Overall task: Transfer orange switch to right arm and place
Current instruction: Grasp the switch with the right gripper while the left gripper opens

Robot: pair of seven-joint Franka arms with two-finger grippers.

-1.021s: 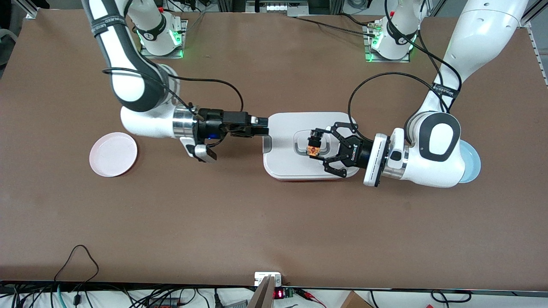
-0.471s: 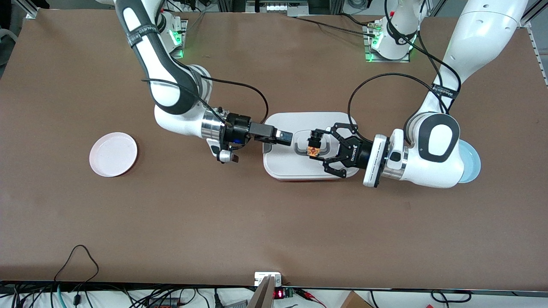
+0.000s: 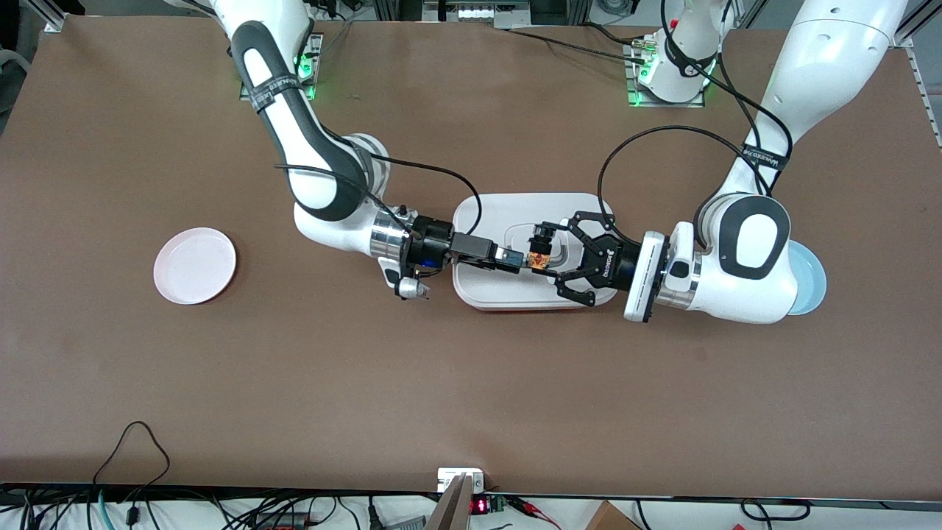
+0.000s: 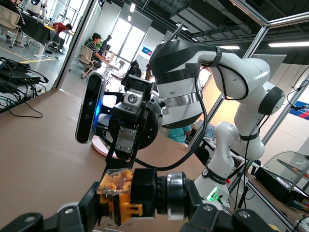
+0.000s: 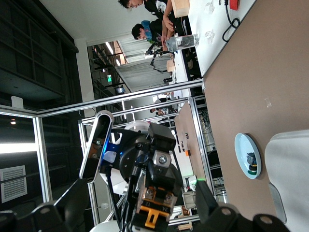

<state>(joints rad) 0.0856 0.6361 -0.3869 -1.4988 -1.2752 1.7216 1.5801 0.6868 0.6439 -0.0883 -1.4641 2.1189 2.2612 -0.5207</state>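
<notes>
The orange switch (image 3: 539,258), black with an orange end, is held in the air over the white tray (image 3: 515,210). My left gripper (image 3: 545,247), a black linkage claw, is shut on it. In the left wrist view the switch (image 4: 126,193) lies crosswise in the claw (image 4: 142,205). My right gripper (image 3: 515,259) is open over the tray, with its tips right beside the orange end. In the right wrist view the switch (image 5: 155,203) shows ahead, between the spread fingers (image 5: 44,215) of the right gripper (image 5: 129,217).
A pink plate (image 3: 195,265) lies toward the right arm's end of the table. A blue plate (image 3: 808,283), partly hidden by the left arm, lies toward the left arm's end. In the right wrist view it (image 5: 244,145) carries a small green-capped part (image 5: 250,160).
The right arm has swung in across the tray, bringing its gripper from the tray's edge up to the held switch. The left arm and the switch have stayed still.
</notes>
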